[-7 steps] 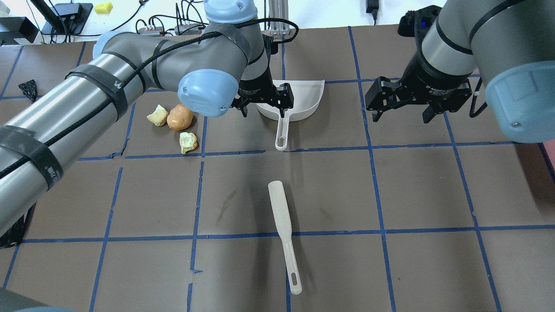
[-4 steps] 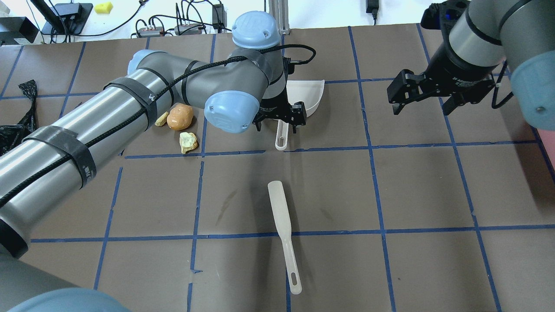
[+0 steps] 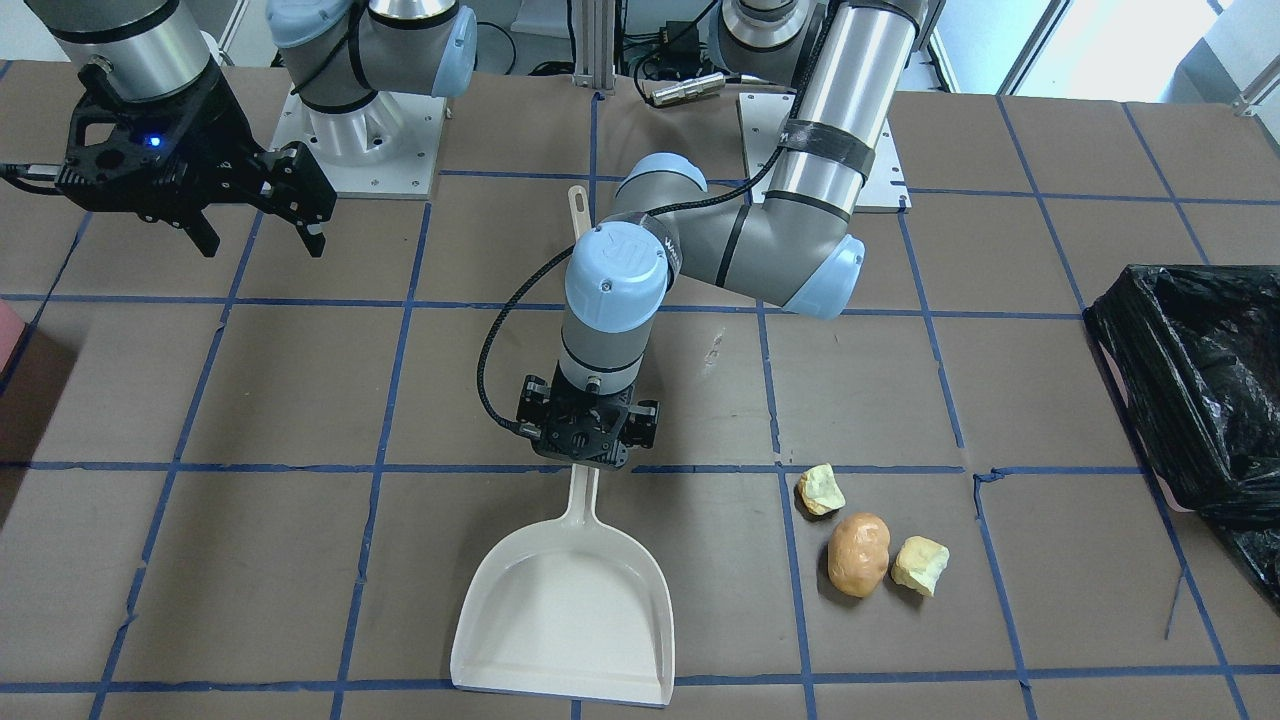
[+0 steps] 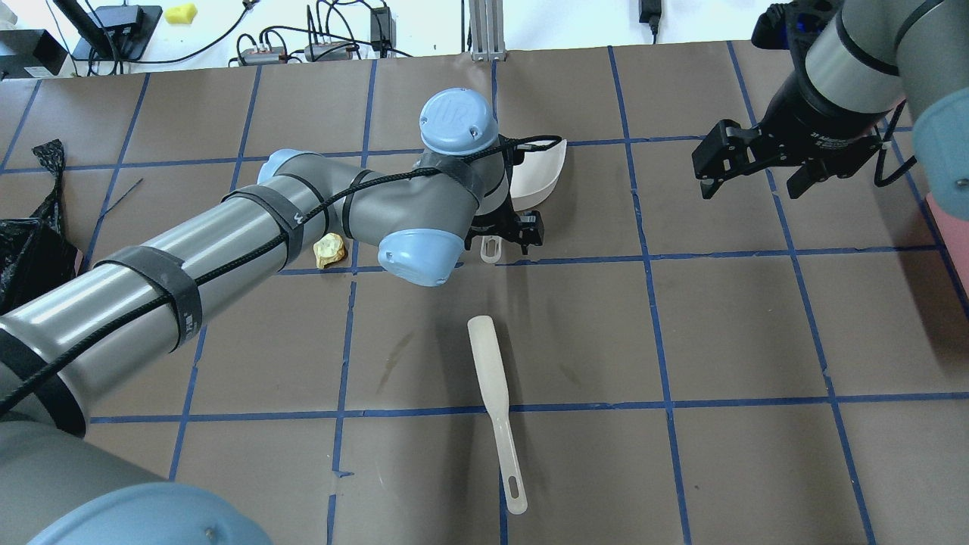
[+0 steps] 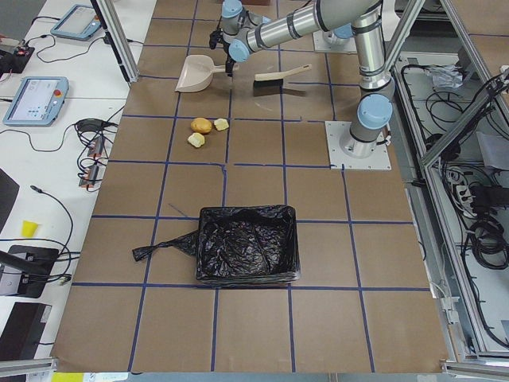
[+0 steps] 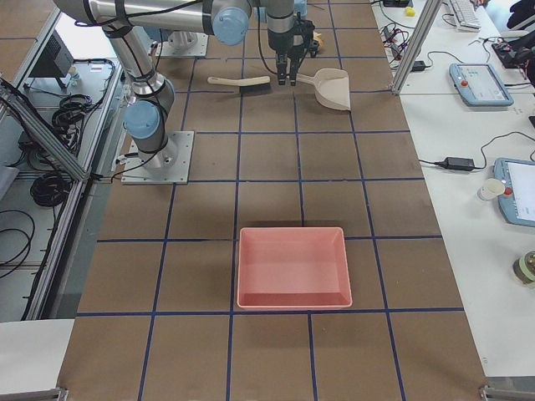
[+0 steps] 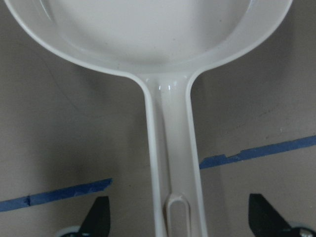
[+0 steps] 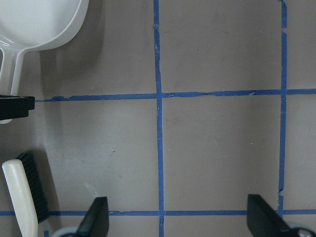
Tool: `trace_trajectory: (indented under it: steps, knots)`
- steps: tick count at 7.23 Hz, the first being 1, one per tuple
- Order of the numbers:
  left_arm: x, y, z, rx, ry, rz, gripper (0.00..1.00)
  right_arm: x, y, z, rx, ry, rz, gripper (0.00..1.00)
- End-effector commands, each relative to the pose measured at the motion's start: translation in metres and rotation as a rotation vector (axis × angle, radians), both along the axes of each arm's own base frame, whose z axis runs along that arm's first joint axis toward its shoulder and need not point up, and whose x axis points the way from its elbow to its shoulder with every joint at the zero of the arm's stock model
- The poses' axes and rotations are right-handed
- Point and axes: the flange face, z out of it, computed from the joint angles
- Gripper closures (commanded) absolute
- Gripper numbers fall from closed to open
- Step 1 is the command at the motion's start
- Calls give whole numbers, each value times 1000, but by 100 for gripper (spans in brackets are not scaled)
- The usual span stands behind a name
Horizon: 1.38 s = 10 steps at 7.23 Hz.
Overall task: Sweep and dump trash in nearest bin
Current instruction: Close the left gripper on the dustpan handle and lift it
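Left gripper (image 4: 501,241) lower; bin (image 5: 238,215) glossy black.

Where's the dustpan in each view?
Front-facing: dustpan lower centre, handle pointing up.
Overhead: dustpan upper centre, mostly hidden behind the left arm.
Exterior left: dustpan top, left of centre.
Exterior right: dustpan top, right of centre.
Left wrist: dustpan fills the top, handle running down the middle.
Right wrist: dustpan top-left corner.
Landmark: left gripper, jaws open astride the handle.
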Motion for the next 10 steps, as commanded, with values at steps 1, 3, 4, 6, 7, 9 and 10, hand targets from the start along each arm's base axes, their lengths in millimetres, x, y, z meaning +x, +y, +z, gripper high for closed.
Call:
trace_trajectory:
  steps: [1,3,4,6,7,9,10]
  knots:
    - [-3,-1,4,-13,4,-10,17,0,0,1,0,0,-1,0]
    - [-3,-3,10,-24,7,-10,25,0,1,0,3,0,-1,0]
    - [-2,1,5,-11,3,-8,35,0,1,0,3,0,-1,0]
    - [-1,1,2,-9,-1,-13,35,5,3,2,2,-1,-1,0]
    - [-2,-1,6,-13,-1,-16,55,5,4,3,-1,-2,-3,0]
    - [-2,-1,13,-21,0,-15,89,5,5,3,0,-2,-3,0]
    - [-1,0,17,-13,-6,-15,93,6,5,4,0,-2,-1,0]
